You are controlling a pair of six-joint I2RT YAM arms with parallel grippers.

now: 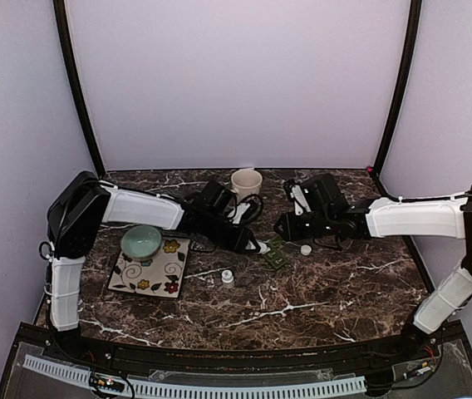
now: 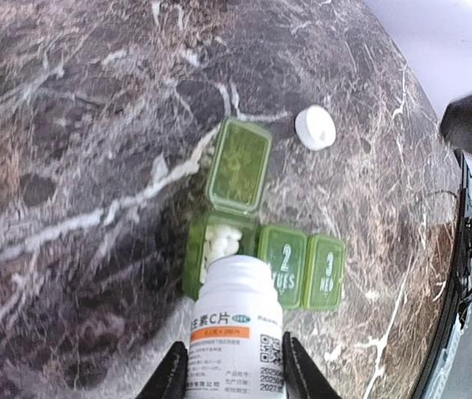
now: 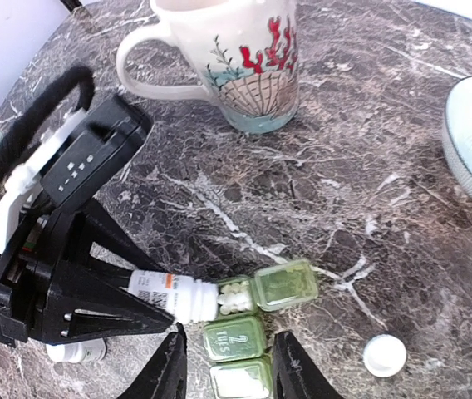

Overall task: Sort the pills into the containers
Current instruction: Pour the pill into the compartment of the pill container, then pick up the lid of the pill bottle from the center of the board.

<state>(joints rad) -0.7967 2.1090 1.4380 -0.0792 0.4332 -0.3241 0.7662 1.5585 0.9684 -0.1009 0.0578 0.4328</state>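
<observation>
The green pill box [image 2: 283, 264] lies on the marble table, a strip of three compartments. Its first compartment [image 2: 222, 241] is open with its lid [image 2: 240, 164] flipped back and holds several white pills. The other two lids, marked 2 and 3, are shut. My left gripper [image 2: 234, 374] is shut on a white pill bottle [image 2: 236, 332], tipped with its mouth over the open compartment. My right gripper [image 3: 228, 370] is open, its fingers [image 3: 169, 366] well above the height of the pill box [image 3: 234, 337]. The box also shows in the top view [image 1: 276, 253].
A white bottle cap [image 2: 315, 128] lies just beyond the box. A painted mug [image 3: 236, 58] stands at the back. A pale green bowl [image 1: 141, 241] sits on a flowered plate [image 1: 159, 278] at left. A second small white bottle [image 1: 228, 278] stands near the plate.
</observation>
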